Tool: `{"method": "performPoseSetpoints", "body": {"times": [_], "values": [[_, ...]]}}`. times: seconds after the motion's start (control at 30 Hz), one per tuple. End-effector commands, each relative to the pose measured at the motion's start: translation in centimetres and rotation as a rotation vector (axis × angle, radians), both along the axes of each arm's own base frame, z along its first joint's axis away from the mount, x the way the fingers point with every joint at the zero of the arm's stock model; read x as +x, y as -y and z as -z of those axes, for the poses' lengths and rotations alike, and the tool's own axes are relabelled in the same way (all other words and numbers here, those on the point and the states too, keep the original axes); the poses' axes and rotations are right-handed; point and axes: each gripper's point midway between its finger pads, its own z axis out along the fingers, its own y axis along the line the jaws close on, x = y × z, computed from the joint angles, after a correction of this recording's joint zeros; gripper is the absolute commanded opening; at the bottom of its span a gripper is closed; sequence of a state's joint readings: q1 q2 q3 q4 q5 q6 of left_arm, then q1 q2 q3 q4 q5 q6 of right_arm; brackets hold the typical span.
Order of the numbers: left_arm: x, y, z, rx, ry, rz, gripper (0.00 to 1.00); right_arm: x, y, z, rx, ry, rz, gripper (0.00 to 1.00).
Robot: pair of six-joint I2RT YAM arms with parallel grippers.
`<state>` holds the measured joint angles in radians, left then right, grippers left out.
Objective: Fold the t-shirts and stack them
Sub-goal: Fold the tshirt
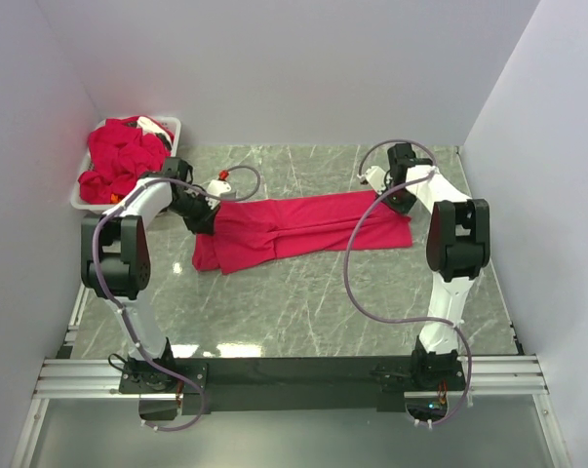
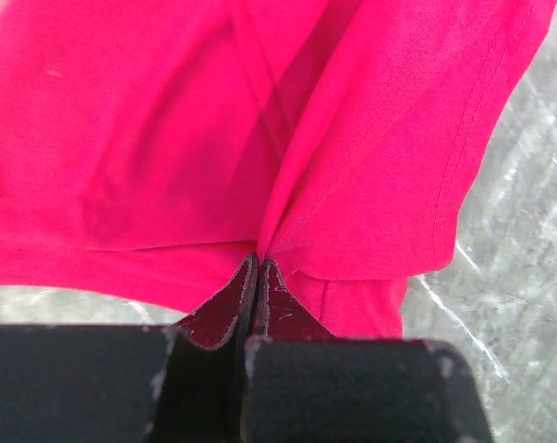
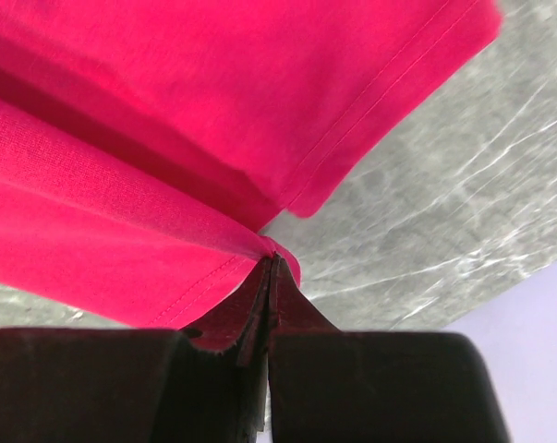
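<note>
Across the table's (image 1: 303, 322) middle lies the shirt (image 1: 303, 226), a long strip; left gripper (image 2: 258, 261) and right gripper (image 3: 271, 261) each pinch one end. You seem mid lengthwise fold; next, lay it flat and release evenly.

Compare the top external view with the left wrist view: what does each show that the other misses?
Only the top external view shows the white bin of crumpled red t-shirts, and the right gripper at the right end of the spread t-shirt. Only the left wrist view shows, close up, the left gripper shut tight on a fold of the fabric. Both show the spread t-shirt lying on the grey marble table.
</note>
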<state>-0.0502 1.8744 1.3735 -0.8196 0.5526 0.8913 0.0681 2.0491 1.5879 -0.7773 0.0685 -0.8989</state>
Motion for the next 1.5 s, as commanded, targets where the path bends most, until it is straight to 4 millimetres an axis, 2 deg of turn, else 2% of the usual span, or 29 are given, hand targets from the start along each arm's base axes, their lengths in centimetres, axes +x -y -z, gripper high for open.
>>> {"method": "performPoseSetpoints", "body": {"times": [0.0, 0.07, 0.13, 0.17, 0.2, 0.27, 0.3, 0.33, 0.37, 0.4, 0.43, 0.47, 0.5, 0.63, 0.73, 1.0, 1.2, 1.47], "values": [[1.7, 0.1, -2.4, -0.031, 0.058, -0.016, 0.01, 2.0, 0.6, -1.9, -0.019, 0.064, 0.01, 0.0], [1.9, 0.1, -2.0, -0.027, 0.052, -0.021, 0.01, 2.2, 0.7, -1.7, -0.019, 0.069, 0.015, 0.0], [2.1, -0.1, -1.2, -0.015, 0.034, -0.043, 0.03, 2.2, 0.7, -1.4, -0.03, 0.063, 0.022, 0.06], [2.3, -0.3, -0.8, -0.005, 0.031, -0.053, 0.1, 2.2, 0.7, -1.3, -0.028, 0.065, 0.038, 0.09], [2.4, -0.6, -0.6, 0.009, 0.029, -0.064, 0.26, 2.2, 0.6, -1.4, -0.022, 0.069, 0.049, 0.25], [2.4, -1.1, -0.7, 0.0, 0.02, -0.111, 0.44, 2.0, 1.2, -2.1, -0.005, 0.085, 0.102, 0.34], [2.5, -1.1, -1.2, -0.025, 0.026, -0.127, 0.51, 2.0, 1.3, -2.6, 0.009, 0.093, 0.124, 0.44], [2.0, -1.2, -1.9, -0.043, 0.026, -0.147, 0.53, 2.1, 1.6, -4.0, 0.033, 0.119, 0.152, 0.45], [1.6, -1.1, -2.3, -0.06, 0.021, -0.159, 0.55, 1.2, 1.5, -4.4, 0.096, 0.089, 0.203, 0.45], [1.5, -2.1, -2.8, -0.077, 0.024, -0.198, 0.57, 0.8, 2.7, -5.0, 0.129, 0.084, 0.26, 0.45], [0.5, -1.9, -3.5, -0.114, 0.012, -0.218, 0.58, 0.8, 2.9, -6.2, 0.176, 0.094, 0.292, 0.45], [0.0, -2.2, -3.8, -0.132, 0.01, -0.237, 0.59, -0.7, 3.0, -6.2, 0.259, 0.034, 0.355, 0.45], [-0.5, -2.3, -3.9, -0.142, 0.004, -0.249, 0.63, -1.2, 3.2, -6.4, 0.295, 0.016, 0.386, 0.45], [-3.9, -1.7, -2.8, -0.183, -0.069, -0.283, 0.65, -4.1, 2.9, -4.6, 0.431, -0.1, 0.522, 0.45], [-5.0, -1.5, -1.5, -0.192, -0.115, -0.321, 0.66, -5.1, 2.5, -2.8, 0.465, -0.142, 0.563, 0.45], [-5.7, -2.0, 0.2, -0.154, -0.165, -0.366, 0.67, -5.4, 1.6, 0.1, 0.515, -0.209, 0.625, 0.45], [-6.4, -2.2, 0.9, -0.136, -0.187, -0.37, 0.68, -6.4, 0.8, 1.5, 0.542, -0.278, 0.654, 0.43], [-6.7, -2.0, 1.6, -0.145, -0.216, -0.371, 0.69, -6.9, 0.8, 2.7, 0.534, -0.3, 0.686, 0.44]]}}
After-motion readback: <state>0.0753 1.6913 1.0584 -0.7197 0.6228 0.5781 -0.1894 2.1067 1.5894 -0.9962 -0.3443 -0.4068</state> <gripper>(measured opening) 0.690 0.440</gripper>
